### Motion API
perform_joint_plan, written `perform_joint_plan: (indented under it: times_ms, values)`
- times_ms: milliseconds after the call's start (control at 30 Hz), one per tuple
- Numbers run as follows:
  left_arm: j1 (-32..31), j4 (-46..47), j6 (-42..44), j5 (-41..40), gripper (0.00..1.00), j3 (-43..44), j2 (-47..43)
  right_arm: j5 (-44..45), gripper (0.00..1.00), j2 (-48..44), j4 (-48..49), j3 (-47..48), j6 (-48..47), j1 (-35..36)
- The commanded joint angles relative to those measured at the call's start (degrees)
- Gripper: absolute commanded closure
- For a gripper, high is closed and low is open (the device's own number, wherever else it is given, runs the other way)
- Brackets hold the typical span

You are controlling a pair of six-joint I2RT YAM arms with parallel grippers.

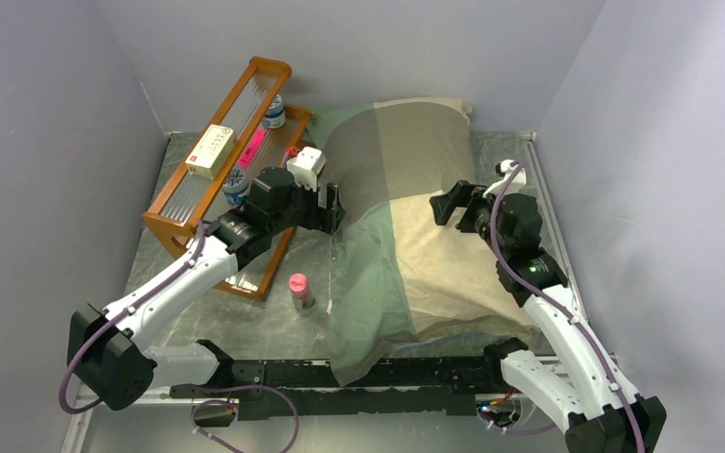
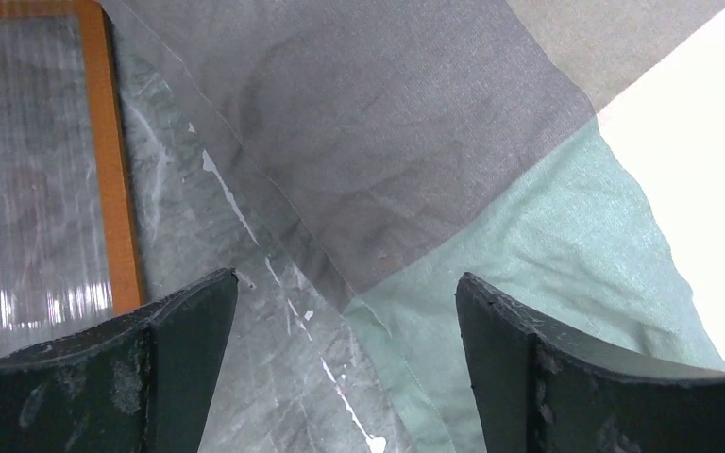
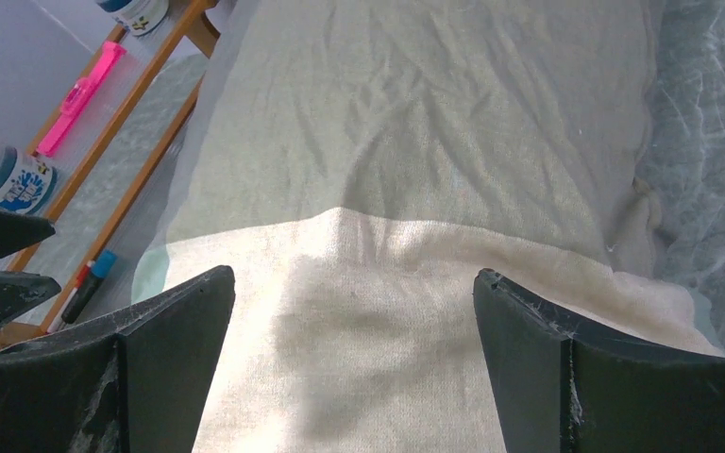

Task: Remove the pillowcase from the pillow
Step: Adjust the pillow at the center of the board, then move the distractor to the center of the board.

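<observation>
1. Closest to the lens on the left wrist: two dark fingers of the left gripper [image 2: 347, 283], spread wide, nothing between them, poised just over the green edge of the pillowcase [image 2: 415, 142] and the bare table [image 2: 179, 245] beside it.
2. Much the same on the other wrist: right gripper [image 3: 354, 274] fully spread and empty, hanging above the beige checks near the cover's right flank.
3. From above: pillowcase stretched lengthwise down mid-table, checked face up, plump nearly all the way along. Hence the pillow judged to be inside and wrapped; no bare white of it surely in view.
4. At the near end: a green flap slumped over the black rail [image 1: 340, 377] between the arm bases. Possibly the open mouth, but impossible to tell from here.
5. Likely reason for the pose: one gripper on each flank, facing inward across the middle, placed for a fresh pinch of loose cloth on both sides. Task barely begun by the look of it.
6. Worth minding: wooden rack [image 1: 236, 179] just beside the left gripper and a pink-capped bottle [image 1: 299, 291] close to the cover's left edge, both easy to knock during a pull.
</observation>
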Motion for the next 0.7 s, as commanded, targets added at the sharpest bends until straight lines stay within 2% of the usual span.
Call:
perform_joint_plan:
  times_ms: [0, 100, 200, 667]
  values:
    - [0.1, -1.7, 1.1, -1.1, 0.09, 0.0, 0.0, 1.3, 0.0, -2.1, 0.9, -0.4, -0.9, 0.6]
    - [0.1, -1.5, 0.8, -1.1, 0.09, 0.3, 2.9, 3.3, 0.0, -3.9, 1.0, -1.1, -1.4, 1.3]
    - [0.8, -1.6, 0.6, -5.0, 0.09, 0.6, 5.9, 4.2, 0.0, -6.1, 1.5, -1.9, -2.1, 2.0]
    - [4.2, 1.9, 1.3, -5.9, 0.09, 4.2, 23.6, 10.1, 0.0, -10.2, 1.5, -3.9, -4.4, 5.3]
